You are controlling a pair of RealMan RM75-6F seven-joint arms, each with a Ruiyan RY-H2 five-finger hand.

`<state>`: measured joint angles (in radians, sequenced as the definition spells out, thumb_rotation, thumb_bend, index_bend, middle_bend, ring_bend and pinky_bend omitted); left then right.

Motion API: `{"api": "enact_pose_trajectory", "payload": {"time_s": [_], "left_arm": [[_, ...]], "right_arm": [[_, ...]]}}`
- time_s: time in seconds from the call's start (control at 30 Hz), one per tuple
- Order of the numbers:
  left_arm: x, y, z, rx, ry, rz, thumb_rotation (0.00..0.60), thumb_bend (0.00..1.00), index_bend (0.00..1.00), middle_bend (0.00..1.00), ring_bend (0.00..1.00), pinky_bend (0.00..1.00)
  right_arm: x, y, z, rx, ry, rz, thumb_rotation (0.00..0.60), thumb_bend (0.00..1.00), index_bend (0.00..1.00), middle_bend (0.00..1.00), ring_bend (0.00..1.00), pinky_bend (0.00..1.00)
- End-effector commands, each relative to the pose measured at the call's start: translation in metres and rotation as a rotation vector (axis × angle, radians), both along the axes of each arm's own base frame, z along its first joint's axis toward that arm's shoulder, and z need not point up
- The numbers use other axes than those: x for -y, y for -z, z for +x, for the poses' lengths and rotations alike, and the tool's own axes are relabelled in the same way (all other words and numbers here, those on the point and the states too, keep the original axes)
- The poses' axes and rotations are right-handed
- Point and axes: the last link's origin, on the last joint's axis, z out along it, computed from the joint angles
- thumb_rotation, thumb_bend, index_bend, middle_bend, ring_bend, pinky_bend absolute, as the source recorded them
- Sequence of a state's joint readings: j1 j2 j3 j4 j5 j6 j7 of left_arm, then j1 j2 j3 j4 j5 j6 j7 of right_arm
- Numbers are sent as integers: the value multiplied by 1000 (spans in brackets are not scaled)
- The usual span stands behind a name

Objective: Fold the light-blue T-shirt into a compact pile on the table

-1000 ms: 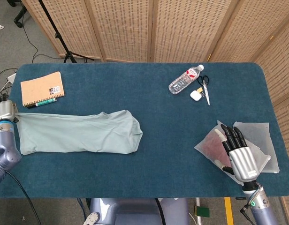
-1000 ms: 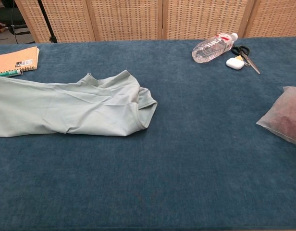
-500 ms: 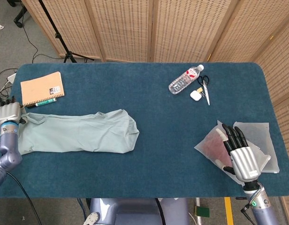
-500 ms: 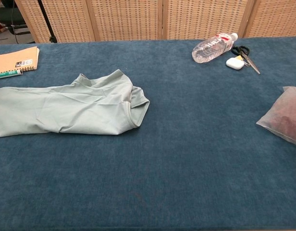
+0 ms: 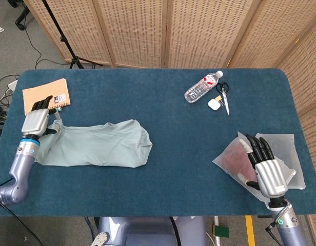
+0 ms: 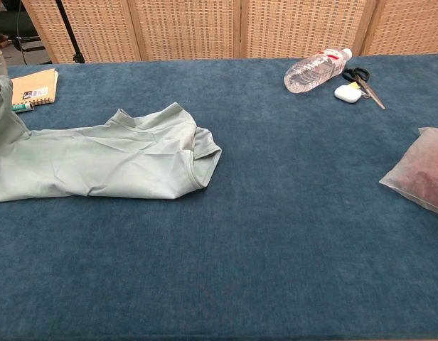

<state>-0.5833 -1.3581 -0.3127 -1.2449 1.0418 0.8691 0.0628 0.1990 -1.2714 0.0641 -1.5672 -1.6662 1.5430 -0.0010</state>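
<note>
- Left hand [image 5: 36,119]: seen in the head view at the left end of the T-shirt [image 5: 96,145]; it grips a lifted bunch of cloth there. The gripping thumb and finger show at the right side of the hand. In the chest view only a sliver of raised cloth shows at the left frame edge, and the hand itself cannot be made out.
- Right hand [image 5: 264,168]: near right corner of the table [image 5: 147,97], fingers spread apart and holding nothing, hovering over or resting on a translucent bag [image 5: 231,159]; contact cannot be judged. The chest view cuts it off entirely.
- T-shirt: lies on the left half of the table, long axis running left to right, already folded into a narrow band. Its rounded, doubled-over end points right, toward the table's middle; the left end is raised in the left hand.
- Notebook [image 5: 42,95]: far left, just beyond the left hand, partly overlapped by it.
- Bottle [image 5: 202,87], scissors [image 5: 224,95]: far right of centre, well apart from the T-shirt.
</note>
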Motion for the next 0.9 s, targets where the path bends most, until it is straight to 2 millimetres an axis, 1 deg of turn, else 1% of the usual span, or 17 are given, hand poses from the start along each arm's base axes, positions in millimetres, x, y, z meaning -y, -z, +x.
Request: {"api": "enact_pose_trajectory", "payload": {"time_s": [0.03,0.17,0.2,0.47,0.57,0.67,0.9], "left_arm": [[0,8,20,2,56,-11,600,606,769,0,0,0],[-1,23,36,15,83,-27,600,608,769,0,0,0],[-3,36,51,34,112,-44,600,609,769,0,0,0],[-11,76,87,43,188,-57,600,609,769,0,0,0],[-14,86,97,22,217,-51,600,608,769,0,0,0],[-17,96,108,40,235,-41,600,606,769,0,0,0],[-23,108,126,35,271,-45,600,602,769,0,0,0]], "right_arm": [[0,0,0,1,-1,0,600,0,0,0,0,0],[0,-1,0,2,1,1,600,0,0,0,0,0],[1,-1,-1,3,2,0,600,0,0,0,0,0],[2,-3,-2,11,8,1,600,0,0,0,0,0],[3,-3,-2,12,9,2,600,0,0,0,0,0],[3,-3,-3,13,11,4,600,0,0,0,0,0],[4,-5,-3,20,13,0,600,0,0,0,0,0]]}}
